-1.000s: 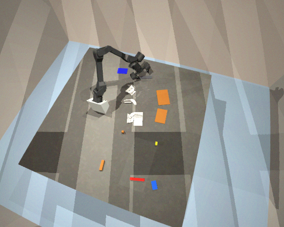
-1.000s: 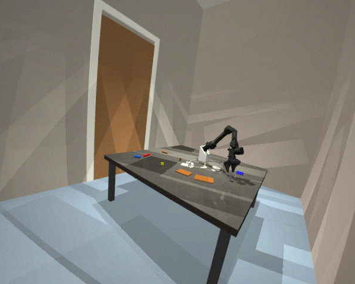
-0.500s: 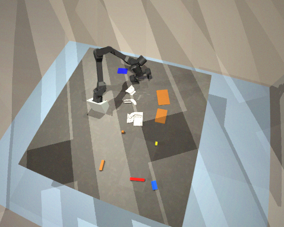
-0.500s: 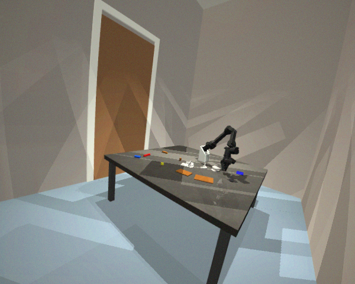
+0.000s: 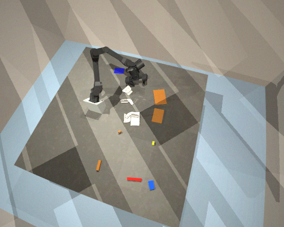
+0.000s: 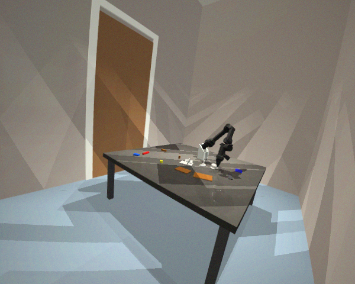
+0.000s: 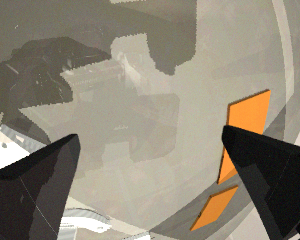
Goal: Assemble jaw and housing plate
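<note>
My gripper [image 5: 138, 84] [image 6: 218, 165] [image 7: 153, 137] is open and empty above the table, beside a small white holed piece [image 5: 127, 90] [image 6: 214, 166] [image 7: 12, 150], which looks like the housing plate. A loose white curved jaw [image 5: 130, 100] [image 6: 202, 164] [image 7: 87, 221] lies apart from it, towards the base assembly. The white base assembly [image 5: 135, 119] [image 6: 186, 162] has a curved jaw on it. Its pins, stubs and gear teeth are too small to tell. In the wrist view the left finger partly covers the holed piece.
Two orange plates [image 5: 159, 97] [image 5: 158, 115] lie to the right of the white parts. A dark blue block [image 5: 119, 70] [image 6: 238, 170] lies behind the gripper. A dark grey piece [image 6: 229, 177] lies near it. Small orange [image 5: 119, 132] and yellow [image 5: 153, 143] cubes lie beyond the base assembly.
</note>
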Available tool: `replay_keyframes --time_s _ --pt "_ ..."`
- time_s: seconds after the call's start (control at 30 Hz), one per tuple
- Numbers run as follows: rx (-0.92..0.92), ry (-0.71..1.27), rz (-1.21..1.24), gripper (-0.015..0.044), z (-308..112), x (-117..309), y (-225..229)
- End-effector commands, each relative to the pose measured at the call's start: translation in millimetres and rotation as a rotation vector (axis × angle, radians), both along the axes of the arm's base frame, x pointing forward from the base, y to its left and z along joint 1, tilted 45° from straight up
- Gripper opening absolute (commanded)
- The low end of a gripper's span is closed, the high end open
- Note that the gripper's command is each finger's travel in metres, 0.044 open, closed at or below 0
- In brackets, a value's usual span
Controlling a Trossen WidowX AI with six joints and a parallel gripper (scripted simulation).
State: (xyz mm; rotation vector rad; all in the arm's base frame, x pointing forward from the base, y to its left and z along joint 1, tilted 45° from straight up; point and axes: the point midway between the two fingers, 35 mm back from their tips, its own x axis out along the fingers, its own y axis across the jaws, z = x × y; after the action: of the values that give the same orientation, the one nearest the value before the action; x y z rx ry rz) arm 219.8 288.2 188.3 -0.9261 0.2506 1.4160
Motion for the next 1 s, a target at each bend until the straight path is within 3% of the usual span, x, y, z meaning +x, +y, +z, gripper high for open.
replay_keyframes --time_s 0.0,0.97 --pt "-0.012 0.066 -0.036 0.0440 -10 0 -9" --pt "-0.046 0.522 -0.354 0.0440 -56 0 -74"
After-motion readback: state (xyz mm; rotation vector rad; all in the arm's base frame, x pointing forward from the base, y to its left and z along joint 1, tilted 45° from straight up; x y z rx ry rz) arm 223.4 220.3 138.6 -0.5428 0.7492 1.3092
